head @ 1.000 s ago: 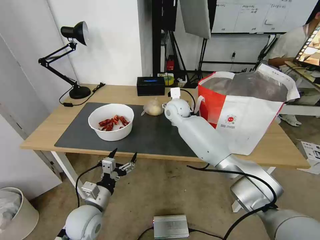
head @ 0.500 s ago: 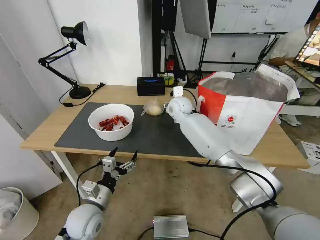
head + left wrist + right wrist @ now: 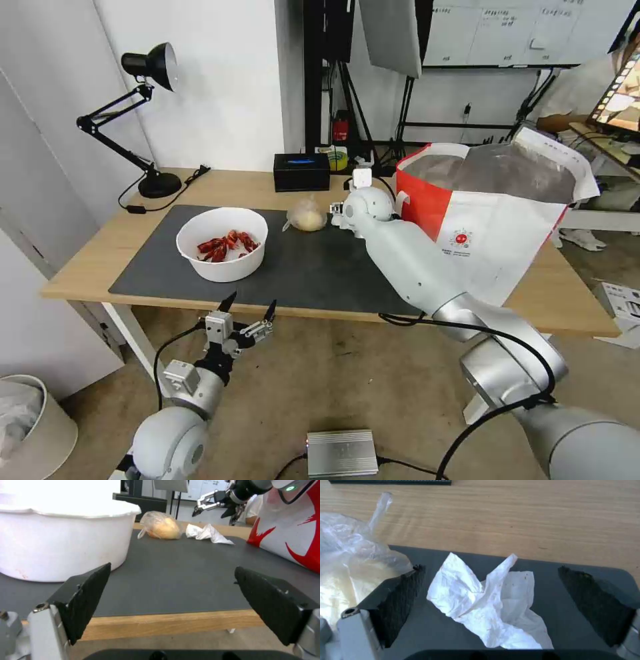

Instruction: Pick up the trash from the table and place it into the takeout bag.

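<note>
2 fingers (image 3: 400, 605) astride crumpled tissue (image 3: 490, 607)

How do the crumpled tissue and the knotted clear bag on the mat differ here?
The crumpled white tissue is opaque paper, flattened into loose folds; the knotted clear bag is see-through plastic, rounded around a yellowish lump. The tissue lies between the open fingers of the right gripper; the bag sits just outside one finger. The tissue is nearer the takeout bag, the clear bag nearer the white bowl. Both rest on the dark mat.
</note>
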`<state>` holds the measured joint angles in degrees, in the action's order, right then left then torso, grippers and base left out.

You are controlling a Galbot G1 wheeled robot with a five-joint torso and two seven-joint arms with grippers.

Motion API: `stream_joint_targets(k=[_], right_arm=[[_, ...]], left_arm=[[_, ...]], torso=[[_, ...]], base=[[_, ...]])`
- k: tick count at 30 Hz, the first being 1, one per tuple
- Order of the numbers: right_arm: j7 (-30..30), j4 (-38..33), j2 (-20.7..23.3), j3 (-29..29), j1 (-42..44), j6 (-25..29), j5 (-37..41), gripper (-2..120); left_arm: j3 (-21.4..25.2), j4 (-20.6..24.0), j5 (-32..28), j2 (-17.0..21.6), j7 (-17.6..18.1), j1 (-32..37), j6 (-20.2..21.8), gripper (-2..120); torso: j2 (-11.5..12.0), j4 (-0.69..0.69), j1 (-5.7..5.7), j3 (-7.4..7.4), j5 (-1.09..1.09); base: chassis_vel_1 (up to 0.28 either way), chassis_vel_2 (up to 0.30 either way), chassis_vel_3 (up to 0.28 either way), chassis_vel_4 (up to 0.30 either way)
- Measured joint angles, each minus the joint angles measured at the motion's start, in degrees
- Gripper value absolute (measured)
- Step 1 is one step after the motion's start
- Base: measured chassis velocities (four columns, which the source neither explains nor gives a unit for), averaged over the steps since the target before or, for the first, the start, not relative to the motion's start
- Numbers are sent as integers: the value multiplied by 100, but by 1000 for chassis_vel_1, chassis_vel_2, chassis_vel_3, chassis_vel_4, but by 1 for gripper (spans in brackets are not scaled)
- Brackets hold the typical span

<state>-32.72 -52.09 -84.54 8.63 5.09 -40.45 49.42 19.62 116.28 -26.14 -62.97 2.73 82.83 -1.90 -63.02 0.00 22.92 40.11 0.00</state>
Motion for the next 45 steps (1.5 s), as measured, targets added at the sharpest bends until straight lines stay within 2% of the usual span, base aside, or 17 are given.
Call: stream_joint_targets(k=[20,45], right_arm=[[560,635,-11,-293,-208,-79,-186,100],[1298,884,-69,-290,-214,-85,-513,100]], left_arm=[[1,48,22,-27,1,50,-12,100],[-9,77,25,-12,1,59,-16,100]], torso=[[0,0,0,0,0],[-1,0,0,0,0]], base=[[0,0,0,0],[0,0,0,0]])
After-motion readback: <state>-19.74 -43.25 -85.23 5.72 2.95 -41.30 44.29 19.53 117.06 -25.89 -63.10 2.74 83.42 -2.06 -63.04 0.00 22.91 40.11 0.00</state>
